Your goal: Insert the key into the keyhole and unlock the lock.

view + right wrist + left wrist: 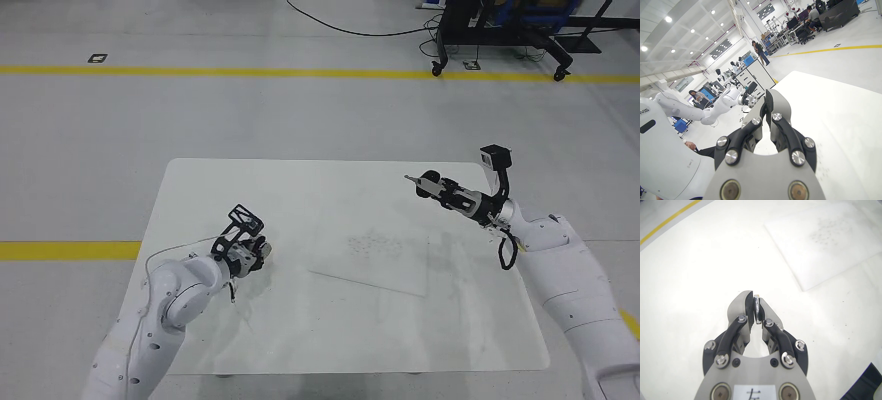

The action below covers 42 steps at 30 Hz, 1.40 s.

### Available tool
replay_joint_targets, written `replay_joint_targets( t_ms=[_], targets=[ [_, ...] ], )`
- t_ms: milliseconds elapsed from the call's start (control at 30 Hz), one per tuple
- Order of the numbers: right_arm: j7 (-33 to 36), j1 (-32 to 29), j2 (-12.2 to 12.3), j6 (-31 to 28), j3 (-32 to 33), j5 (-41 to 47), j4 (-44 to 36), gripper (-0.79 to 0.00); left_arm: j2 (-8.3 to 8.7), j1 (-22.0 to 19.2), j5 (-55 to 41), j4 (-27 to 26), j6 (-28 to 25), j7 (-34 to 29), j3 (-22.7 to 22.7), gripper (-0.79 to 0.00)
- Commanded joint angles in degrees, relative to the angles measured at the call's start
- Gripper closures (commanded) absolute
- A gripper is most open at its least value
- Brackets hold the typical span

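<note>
While the table bears a white mat between them, the left gripper, left of the mat, clamps what appears to be the lock and the right gripper, past its far right corner, pinches the key, best squared to the keyhole before pushing.

2 grippers, 1 key, 1 lock, 1 mat, 1 table.

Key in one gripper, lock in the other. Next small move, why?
Likely ease the left gripper open slightly, then close it on the lock again. The right is shut on the thin key over the far right of the table; the left pinches the lock over its left part. A wide gap separates them, so lining up must wait.
</note>
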Motion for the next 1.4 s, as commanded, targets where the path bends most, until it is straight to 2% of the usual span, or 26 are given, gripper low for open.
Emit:
replay_joint_targets(
  t_ms=[0,367,433,533,700,833,1000,1067,1100,1133,1367],
  targets=[
    [0.0,0.0,0.0,0.0,0.0,0.0,0.0,0.0,-0.13,-0.4,0.3,0.1,0.2,0.0,0.9,0.0],
    [0.0,0.0,0.0,0.0,0.0,0.0,0.0,0.0,-0.93,-4.1,1.1,3.3,2.8,-3.4,4.4,0.0],
    [0.0,0.0,0.0,0.0,0.0,0.0,0.0,0.0,-0.94,-4.0,1.4,3.1,3.2,-4.0,4.5,-0.145],
    [0.0,0.0,0.0,0.0,0.0,0.0,0.0,0.0,-0.87,-3.5,2.4,2.2,4.1,-4.9,4.3,-0.265],
    [0.0,0.0,0.0,0.0,0.0,0.0,0.0,0.0,-0.8,-2.3,4.0,0.3,5.5,-6.0,4.3,-0.351],
    [0.0,0.0,0.0,0.0,0.0,0.0,0.0,0.0,-0.75,-1.6,4.4,-0.9,5.6,-6.1,4.2,-0.332],
    [0.0,0.0,0.0,0.0,0.0,0.0,0.0,0.0,-0.8,-1.9,4.3,0.0,5.4,-5.5,4.0,-0.256],
    [0.0,0.0,0.0,0.0,0.0,0.0,0.0,0.0,-0.87,-2.2,4.2,0.4,5.3,-5.3,4.1,-0.197],
    [0.0,0.0,0.0,0.0,0.0,0.0,0.0,0.0,-0.9,-2.3,4.3,0.7,5.4,-5.4,4.2,-0.065],
    [0.0,0.0,0.0,0.0,0.0,0.0,0.0,0.0,-0.93,-2.4,4.4,0.8,5.6,-5.5,4.2,0.0],
    [0.0,0.0,0.0,0.0,0.0,0.0,0.0,0.0,-1.01,-2.5,4.4,1.5,6.3,-5.8,3.9,0.0]
  ],
)
